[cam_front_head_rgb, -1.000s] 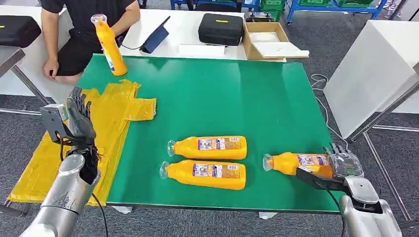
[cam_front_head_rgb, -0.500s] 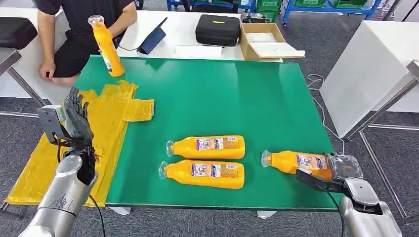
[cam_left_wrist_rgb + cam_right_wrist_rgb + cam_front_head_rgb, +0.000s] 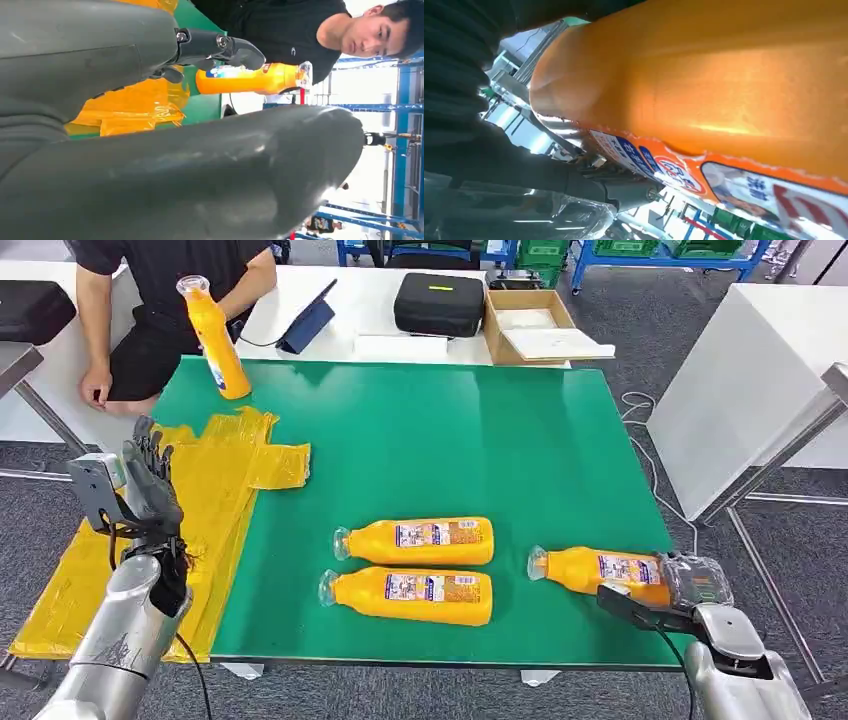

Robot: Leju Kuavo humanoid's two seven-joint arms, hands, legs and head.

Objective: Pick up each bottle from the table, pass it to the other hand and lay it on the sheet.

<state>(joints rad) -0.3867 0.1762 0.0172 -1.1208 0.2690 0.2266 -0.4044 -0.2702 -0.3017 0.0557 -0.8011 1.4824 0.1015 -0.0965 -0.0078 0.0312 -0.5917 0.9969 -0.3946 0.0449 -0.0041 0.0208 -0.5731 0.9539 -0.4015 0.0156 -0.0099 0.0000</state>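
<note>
Desk point(image 3: 480, 430), green-topped, taken as the landmark for all places.

Sheet point(image 3: 215, 475): yellow plastic, crumpled, spread over the desk's left part up to its near left corner. No bottle lies on it.

Person seated at the desk's far left corner, an upright bottle point(image 3: 217, 340) standing on that corner.

Pair of bottles point(image 3: 415, 568) on their sides, near-centre of the desk, parallel, close together, caps toward the sheet.

Third bottle point(image 3: 600, 568) lying at the desk's near right edge, cap toward the centre.

Right hand point(image 3: 695, 580) wrapped over that bottle's base end; the right wrist view has the orange body pressed against the fingers. Bottle appears to rest on the desk yet.

Left hand point(image 3: 150, 485) raised over the sheet, fingers apart and upright, holding nothing.

Step judged: pick-up of one bottle, grasp made, lift not yet done. Next calls for a firm lift, then carrying it across to the waiting left hand.
</note>
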